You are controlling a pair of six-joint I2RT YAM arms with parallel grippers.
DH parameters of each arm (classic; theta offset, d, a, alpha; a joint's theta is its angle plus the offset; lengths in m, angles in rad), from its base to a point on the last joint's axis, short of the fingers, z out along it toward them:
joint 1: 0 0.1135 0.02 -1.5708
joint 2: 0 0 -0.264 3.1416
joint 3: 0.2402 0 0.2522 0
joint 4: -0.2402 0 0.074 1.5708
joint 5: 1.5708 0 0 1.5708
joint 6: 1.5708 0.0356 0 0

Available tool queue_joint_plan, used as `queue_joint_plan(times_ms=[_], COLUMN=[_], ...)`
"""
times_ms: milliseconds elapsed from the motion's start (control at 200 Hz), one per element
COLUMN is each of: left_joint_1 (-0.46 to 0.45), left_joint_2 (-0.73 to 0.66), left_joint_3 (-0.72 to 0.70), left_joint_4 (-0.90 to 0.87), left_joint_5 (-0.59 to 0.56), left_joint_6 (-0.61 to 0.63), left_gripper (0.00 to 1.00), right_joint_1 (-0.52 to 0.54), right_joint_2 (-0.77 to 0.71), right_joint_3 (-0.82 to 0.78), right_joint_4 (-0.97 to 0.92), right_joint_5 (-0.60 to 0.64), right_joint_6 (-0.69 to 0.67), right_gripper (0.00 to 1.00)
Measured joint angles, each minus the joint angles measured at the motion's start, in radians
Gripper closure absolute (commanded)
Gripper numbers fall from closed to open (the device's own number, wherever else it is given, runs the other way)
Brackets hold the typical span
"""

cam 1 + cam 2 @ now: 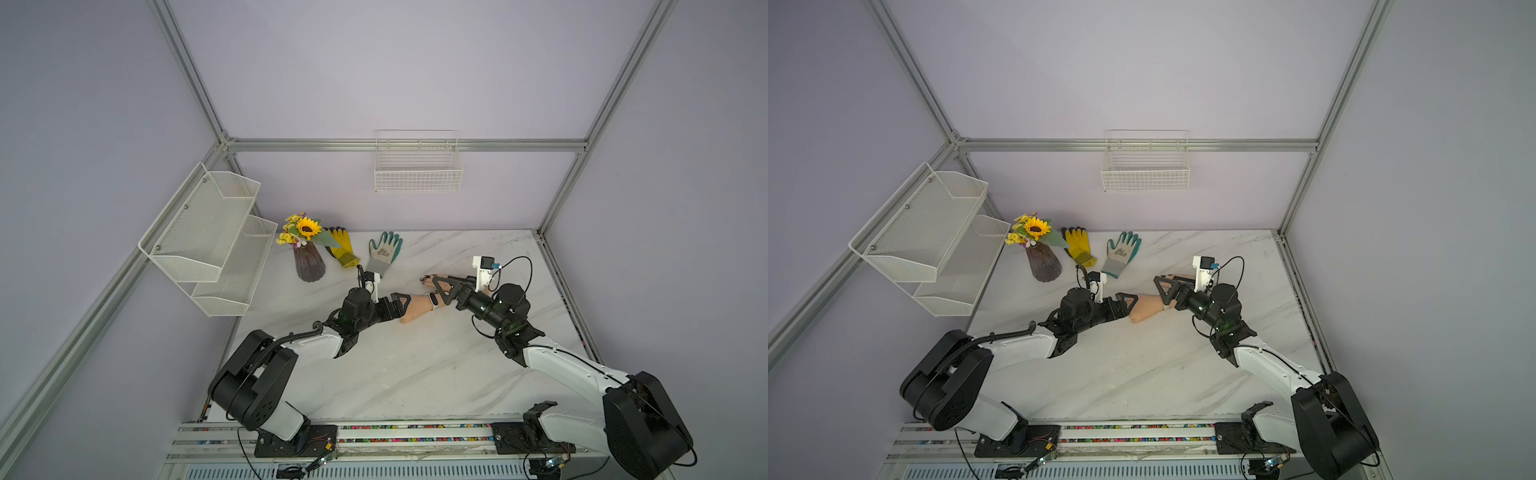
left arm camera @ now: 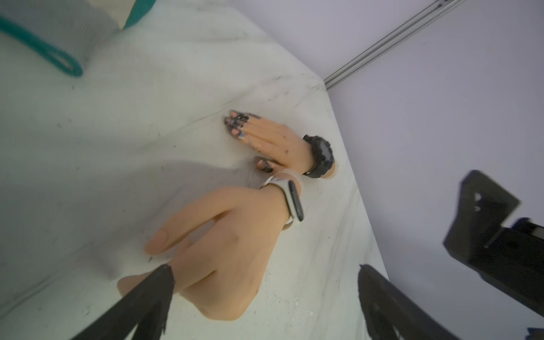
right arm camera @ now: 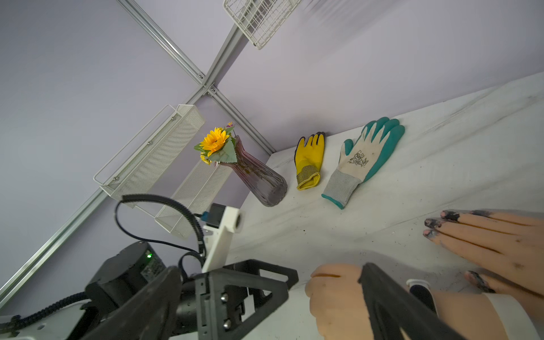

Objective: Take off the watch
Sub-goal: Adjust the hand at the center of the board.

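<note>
The surface (image 1: pixel 415 374) is a white slab with grey veins and dark specks. Lilac walls (image 1: pixel 374 75) and an aluminium frame (image 1: pixel 407 145) are enclosing it. A wire basket (image 1: pixel 417 174) is hanging on the far wall and a two-tier mesh shelf (image 1: pixel 199 232) on the left wall. Along the far left edge a vase (image 1: pixel 309 264) with a sunflower is standing. A yellow glove (image 1: pixel 343 247) and a teal glove (image 1: pixel 384 249) are lying to its right.

Two dummy hands are lying mid-surface. The near hand (image 1: pixel 417 308) is lying with its fingers pointing left and slightly near, and its wrist at the right end. The white watch (image 2: pixel 294 203) is sitting around that wrist. Its dark screen is facing up, and the screen's long axis is running near to far, across the hand's axis. The far hand (image 2: pixel 270 138) is lying just beside it with its painted fingertips pointing left. It is wearing a black watch (image 2: pixel 321 156) on its wrist, at the right.

The left gripper (image 2: pixel 265 269) is reaching in from the left. Its jaws are spread wide and released, straddling the near hand's finger end and grasping nothing. The right gripper (image 1: pixel 442 289) is reaching in from the right above both wrists. Its jaws are also spread wide, grasping nothing. In the right wrist view one of its fingers (image 3: pixel 382 294) is crossing the near hand just beside the white watch.
</note>
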Motion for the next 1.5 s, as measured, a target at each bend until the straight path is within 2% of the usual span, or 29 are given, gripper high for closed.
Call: queue_joint_plan(times_ms=[235, 480, 665, 815, 975, 1070, 1225, 1360, 1500], left_joint_1=[0.005, 0.005, 0.008, 0.016, 0.026, 0.036, 0.048, 0.055, 0.060], left_joint_2=[0.067, 0.102, 0.136, 0.135, 0.132, 0.132, 0.132, 0.132, 0.132], left_joint_3=[0.019, 0.019, 0.028, 0.064, 0.089, 0.090, 0.090, 0.090, 0.090], left_joint_4=[-0.008, 0.032, 0.027, -0.031, -0.084, -0.091, -0.092, -0.093, -0.093], left_joint_5=[-0.025, -0.038, -0.039, -0.037, -0.026, 0.001, 0.042, 0.059, 0.063], left_joint_6=[-0.069, -0.117, -0.121, -0.091, -0.055, -0.048, -0.046, -0.040, -0.040], left_gripper=[0.02, 0.14, 0.19, 0.19, 0.18, 0.18, 0.17, 0.17, 0.17], right_joint_1=[0.000, 0.000, 0.002, 0.044, 0.131, 0.142, 0.142, 0.142, 0.148], right_joint_2=[0.002, 0.011, 0.023, 0.023, 0.012, 0.030, 0.106, 0.184, 0.265], right_joint_3=[-0.014, -0.014, -0.013, -0.017, -0.063, -0.082, -0.088, -0.092, -0.092], right_joint_4=[0.011, 0.018, 0.006, 0.062, 0.290, 0.417, 0.467, 0.461, 0.455], right_joint_5=[-0.004, -0.006, 0.062, 0.217, 0.319, 0.355, 0.334, 0.291, 0.273], right_joint_6=[0.021, 0.026, -0.079, -0.323, -0.774, -1.052, -1.445, -1.650, -1.764], right_gripper=[0.03, 0.03, 0.03, 0.03, 0.03, 0.02, 0.03, 0.03, 0.03])
